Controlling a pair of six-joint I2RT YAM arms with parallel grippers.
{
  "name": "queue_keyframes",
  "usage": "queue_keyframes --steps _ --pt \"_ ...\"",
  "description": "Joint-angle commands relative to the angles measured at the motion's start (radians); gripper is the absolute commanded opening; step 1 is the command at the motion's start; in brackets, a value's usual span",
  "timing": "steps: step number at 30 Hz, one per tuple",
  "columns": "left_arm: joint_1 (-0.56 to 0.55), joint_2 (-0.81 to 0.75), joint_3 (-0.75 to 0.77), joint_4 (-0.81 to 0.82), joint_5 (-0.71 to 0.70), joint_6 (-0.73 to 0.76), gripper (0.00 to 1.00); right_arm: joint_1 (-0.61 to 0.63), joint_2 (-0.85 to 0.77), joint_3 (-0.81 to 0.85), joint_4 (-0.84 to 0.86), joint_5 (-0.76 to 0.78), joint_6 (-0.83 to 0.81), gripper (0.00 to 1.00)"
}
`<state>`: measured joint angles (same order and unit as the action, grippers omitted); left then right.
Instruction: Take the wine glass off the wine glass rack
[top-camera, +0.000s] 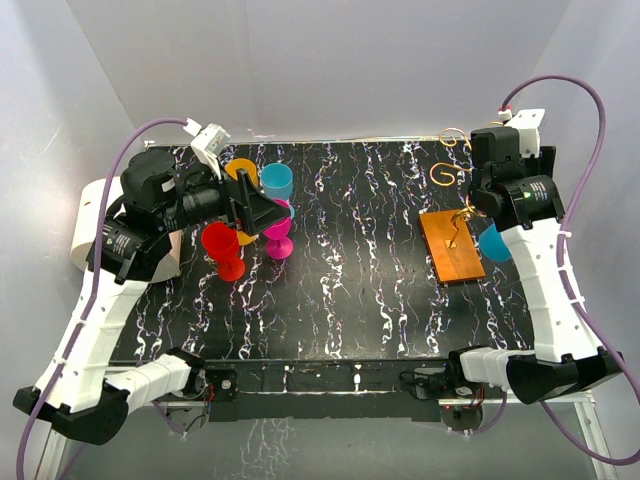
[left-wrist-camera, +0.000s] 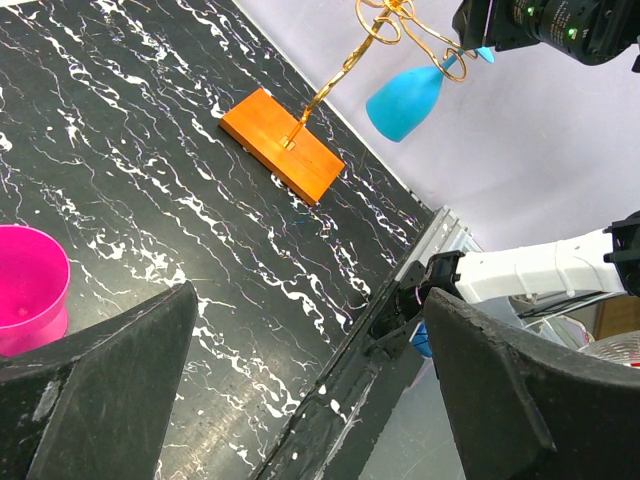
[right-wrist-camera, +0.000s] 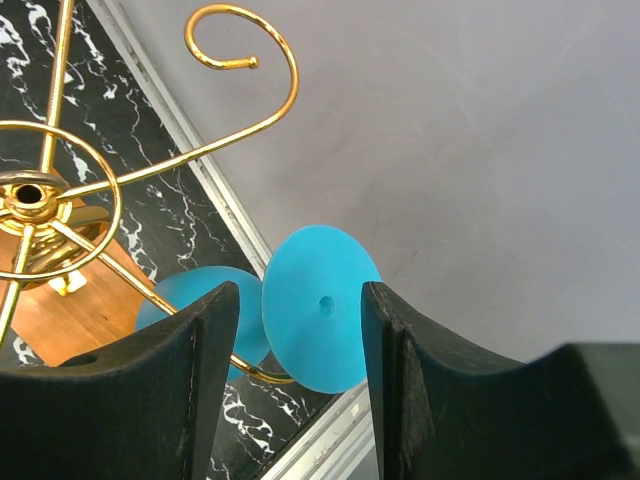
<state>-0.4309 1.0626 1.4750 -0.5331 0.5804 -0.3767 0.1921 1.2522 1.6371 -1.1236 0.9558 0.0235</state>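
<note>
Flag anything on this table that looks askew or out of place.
The blue wine glass hangs slanted from a hook of the wine glass rack, bowl angled sideways rather than straight down. Its foot shows between the fingers of the right gripper. Nothing looks spilled or broken.

Reaching forward on both sides.
My left gripper (left-wrist-camera: 310, 300) gapes wide; my right gripper (right-wrist-camera: 300, 290) stands partly parted.

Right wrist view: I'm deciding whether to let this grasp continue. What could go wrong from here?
The right gripper straddles only the flat foot of the wine glass, so a closing grip may slip. The glass hangs on a wire of the wine glass rack; a crooked pull could snag it and tip the rack.
</note>
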Motion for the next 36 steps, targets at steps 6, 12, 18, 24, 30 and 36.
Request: queue_keyframes --steps 6,12,18,24,30,36 --pt "0.003 -0.034 -0.012 0.000 0.024 0.012 0.95 -0.026 -0.012 -0.027 0.021 0.000 -0.002 0.46" --pt "0.003 -0.036 -0.012 -0.005 0.025 0.016 0.96 -0.031 -0.014 -0.041 0.018 0.020 -0.008 0.44" --pt "0.003 -0.036 -0.018 0.001 0.027 0.016 0.96 -0.033 -0.022 -0.054 0.014 0.038 -0.010 0.44" --pt "0.004 -0.033 -0.020 0.002 0.028 0.015 0.96 -0.033 -0.040 -0.072 0.011 0.044 -0.011 0.40" --pt "0.003 -0.030 -0.022 0.003 0.027 0.014 0.96 -0.033 -0.048 -0.089 0.017 0.034 -0.018 0.35" --pt "0.003 -0.029 -0.027 0.004 0.026 0.013 0.96 -0.033 -0.050 -0.069 0.020 0.004 -0.023 0.23"
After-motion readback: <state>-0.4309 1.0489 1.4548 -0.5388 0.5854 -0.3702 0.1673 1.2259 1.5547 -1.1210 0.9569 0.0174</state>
